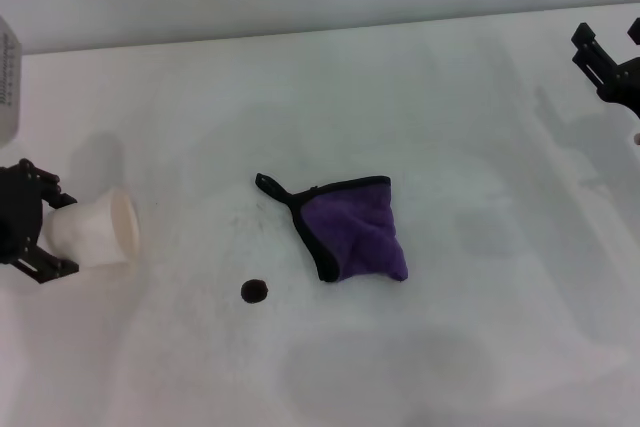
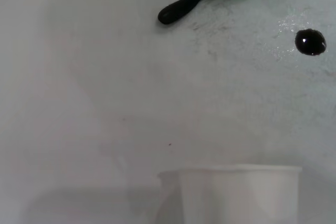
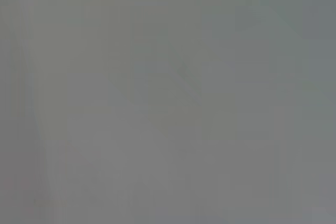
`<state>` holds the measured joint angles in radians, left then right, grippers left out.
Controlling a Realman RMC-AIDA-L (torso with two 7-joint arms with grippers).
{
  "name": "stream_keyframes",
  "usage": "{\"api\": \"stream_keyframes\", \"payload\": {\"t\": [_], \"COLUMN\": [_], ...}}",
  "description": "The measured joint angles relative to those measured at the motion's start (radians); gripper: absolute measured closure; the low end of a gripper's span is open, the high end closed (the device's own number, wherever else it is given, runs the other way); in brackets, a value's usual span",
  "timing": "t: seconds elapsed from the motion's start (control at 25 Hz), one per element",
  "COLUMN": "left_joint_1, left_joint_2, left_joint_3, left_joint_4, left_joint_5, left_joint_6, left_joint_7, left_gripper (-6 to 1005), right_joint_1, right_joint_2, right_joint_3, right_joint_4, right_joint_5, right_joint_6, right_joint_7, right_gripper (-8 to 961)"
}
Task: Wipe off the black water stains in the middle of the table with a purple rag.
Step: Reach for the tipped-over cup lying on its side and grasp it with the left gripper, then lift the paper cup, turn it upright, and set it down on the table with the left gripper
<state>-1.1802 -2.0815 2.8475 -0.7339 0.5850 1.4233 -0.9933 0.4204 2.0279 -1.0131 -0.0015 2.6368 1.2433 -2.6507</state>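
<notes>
The purple rag (image 1: pixel 360 232) lies crumpled in the middle of the white table (image 1: pixel 480 147), its black loop pointing to the back left. The black water stain (image 1: pixel 254 290), a small round blot, sits on the table in front and to the left of the rag, apart from it. In the left wrist view the stain (image 2: pixel 310 42) and the rag's black loop (image 2: pixel 176 10) both show. My left gripper (image 1: pixel 62 232) is at the far left, shut on a white paper cup (image 1: pixel 97 229) tipped on its side. My right gripper (image 1: pixel 600 59) is parked open at the far right, far from the rag.
A pale part of my left arm shows at the far left edge. The cup's rim (image 2: pixel 236 170) fills the near part of the left wrist view. The table's back edge meets a white wall. The right wrist view shows only plain grey.
</notes>
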Motion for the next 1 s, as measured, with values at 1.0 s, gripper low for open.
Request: {"api": "stream_keyframes", "payload": {"t": [1.0], "left_joint_1": [0.048], "left_joint_2": [0.001], "left_joint_3": [0.000], "left_joint_4": [0.082], "left_joint_5": [-0.078], "left_joint_6": [-0.098], "left_joint_7": [-0.011], "left_gripper": [208], "right_joint_1": [-0.002], "right_joint_2": [0.000], "right_joint_3": [0.001], "right_joint_4": [0.000], "right_joint_5": [0.002], "right_joint_6": [0.002], "right_joint_7": [0.000], "right_gripper": [128]}}
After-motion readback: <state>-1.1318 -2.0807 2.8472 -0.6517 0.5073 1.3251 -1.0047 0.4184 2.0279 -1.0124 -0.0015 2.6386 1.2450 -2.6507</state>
